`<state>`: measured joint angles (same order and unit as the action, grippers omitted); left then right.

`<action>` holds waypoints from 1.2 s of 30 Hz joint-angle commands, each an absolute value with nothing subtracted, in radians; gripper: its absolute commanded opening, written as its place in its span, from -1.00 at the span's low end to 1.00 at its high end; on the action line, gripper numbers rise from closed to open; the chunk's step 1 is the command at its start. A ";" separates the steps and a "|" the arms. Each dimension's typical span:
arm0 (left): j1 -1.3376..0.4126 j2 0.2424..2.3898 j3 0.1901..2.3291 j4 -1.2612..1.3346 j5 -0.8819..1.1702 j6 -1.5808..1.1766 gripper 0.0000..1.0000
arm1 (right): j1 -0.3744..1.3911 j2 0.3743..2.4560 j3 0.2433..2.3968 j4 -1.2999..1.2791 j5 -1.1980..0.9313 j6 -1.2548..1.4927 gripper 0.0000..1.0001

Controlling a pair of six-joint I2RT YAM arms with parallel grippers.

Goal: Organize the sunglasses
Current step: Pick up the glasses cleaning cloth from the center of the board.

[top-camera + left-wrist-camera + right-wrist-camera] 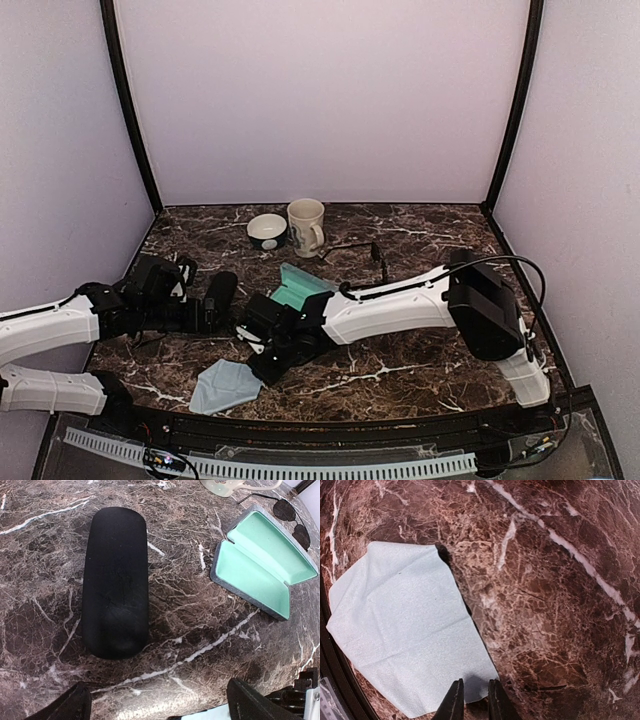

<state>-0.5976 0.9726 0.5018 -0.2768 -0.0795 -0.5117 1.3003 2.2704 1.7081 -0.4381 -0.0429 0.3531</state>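
Nearest the front edge of the marble surface [420, 360], a pale blue cloth [405, 630] lies flat. The right hand [474, 687] hangs over the cloth's corner, its fingers [454, 700] drawn close with only a narrow slit between them. Whether they pinch the cloth cannot be told.

Further in and to the left, the left hand [157, 687] is spread wide and holds nothing. It points at a closed black oval case [117, 582], which lies lengthwise just ahead of it.

To the right of that case, a grey-blue hard case [262, 562] lies open, its mint-green lining facing up.

Just behind its far rim lie the sunglasses [292, 517], a thin black wire-framed pair with dark lenses, resting on the surface outside both cases.

Farthest back stand a cream mug [306, 225] and, just to its left, a small bowl [267, 231].
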 commanded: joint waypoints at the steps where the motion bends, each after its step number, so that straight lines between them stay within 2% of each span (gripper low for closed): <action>1: -0.590 0.960 0.481 -0.261 -0.078 -0.503 0.93 | 1.319 2.313 1.717 -0.467 0.006 0.366 -0.66; 12: -0.591 0.968 0.467 -0.253 -0.073 -0.502 0.93 | 1.316 2.282 1.659 -0.402 0.044 0.390 -1.00; 17: -0.590 0.985 0.469 -0.235 -0.036 -0.463 0.93 | 1.287 2.194 1.542 -0.344 0.019 0.397 -1.00; 25: -0.609 1.010 0.450 -0.095 0.118 -0.410 0.71 | 1.228 1.949 1.265 -0.409 0.052 0.305 -1.00; 31: -0.681 1.140 0.485 0.023 0.211 -0.355 0.55 | 1.185 1.878 1.181 -0.477 0.087 0.258 -1.00; 36: -0.694 1.298 0.557 0.081 0.280 -0.335 0.34 | 1.166 1.864 1.173 -0.468 0.106 0.225 -1.00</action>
